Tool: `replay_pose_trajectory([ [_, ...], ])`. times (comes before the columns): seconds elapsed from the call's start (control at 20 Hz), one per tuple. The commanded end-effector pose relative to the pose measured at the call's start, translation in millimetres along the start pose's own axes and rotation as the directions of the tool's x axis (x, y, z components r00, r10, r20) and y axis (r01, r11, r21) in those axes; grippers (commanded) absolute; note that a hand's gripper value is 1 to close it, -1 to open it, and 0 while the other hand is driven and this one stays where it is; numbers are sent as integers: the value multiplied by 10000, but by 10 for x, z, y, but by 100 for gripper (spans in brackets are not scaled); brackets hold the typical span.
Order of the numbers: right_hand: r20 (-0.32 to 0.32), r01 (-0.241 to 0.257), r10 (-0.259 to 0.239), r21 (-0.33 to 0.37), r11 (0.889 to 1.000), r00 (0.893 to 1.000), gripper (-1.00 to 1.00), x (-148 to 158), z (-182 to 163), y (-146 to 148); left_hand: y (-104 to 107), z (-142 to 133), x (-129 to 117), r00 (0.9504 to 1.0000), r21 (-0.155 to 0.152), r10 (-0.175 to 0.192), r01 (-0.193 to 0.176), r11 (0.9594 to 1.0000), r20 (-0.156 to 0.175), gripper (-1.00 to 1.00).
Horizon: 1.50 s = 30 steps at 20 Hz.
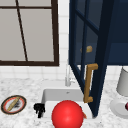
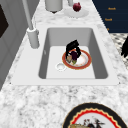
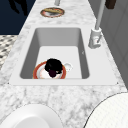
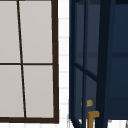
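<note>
In the sink basin (image 2: 52,37) lies an orange-rimmed plate (image 2: 88,60) (image 3: 36,71). My right hand (image 2: 72,47) (image 3: 53,65) is over that plate, its fingers curled round a dark purple item (image 2: 74,54). A big red ball (image 1: 67,114) covers this spot in the front view. My left hand (image 1: 38,108) (image 3: 18,6) (image 2: 125,47) hangs in front of the counter's edge, left of the sink, with its fingers relaxed and pointing down, holding nothing.
An open dark blue cabinet door (image 1: 100,50) with a brass handle (image 1: 88,82) hangs over the sink's right half. The faucet (image 1: 67,77) stands behind the basin. A patterned plate (image 1: 13,104) lies at the left; a white jar (image 1: 123,82) and a white plate (image 1: 118,108) stand at the right.
</note>
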Motion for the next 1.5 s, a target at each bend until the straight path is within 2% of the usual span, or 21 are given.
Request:
replay_pose_trajectory([
  [0.0,-398,-182,199,431,9989,9990,100,-6,-81,33,0,0,0,10000,0,0,0,10000,0,0],
  [0.1,-358,-13,12,-22,10000,9994,100,3,-65,28,0,0,0,10000,0,0,0,10000,0,0],
  [0.15,-326,38,-42,-119,9999,9995,100,32,-80,29,0,0,0,10000,0,0,0,10000,0,0],
  [0.2,-194,-93,96,180,9998,9998,100,24,-83,21,0,0,0,10000,0,0,0,10000,0,0],
  [0.3,-242,-9,5,-185,9998,9997,100,16,-67,-19,0,0,0,10000,0,0,0,10000,0,0],
  [0.35,-219,-184,178,-263,9995,9996,100,44,117,-93,0,0,0,10000,0,0,0,10000,0,0],
  [0.45,-90,-72,69,-300,9995,9999,100,7,211,-201,0,0,0,10000,0,0,0,10000,0,0],
  [0.65,-148,-157,156,-29,9999,9998,100,-8,406,-361,0,0,0,10000,0,0,0,10000,0,0],
  [1.25,-372,-469,471,57,9989,9982,100,152,756,-900,0,0,0,10000,0,0,0,10000,0,0],
  [1.45,-428,-572,575,69,9983,9974,100,150,999,-1166,0,0,0,10000,0,0,0,10000,0,0],
])
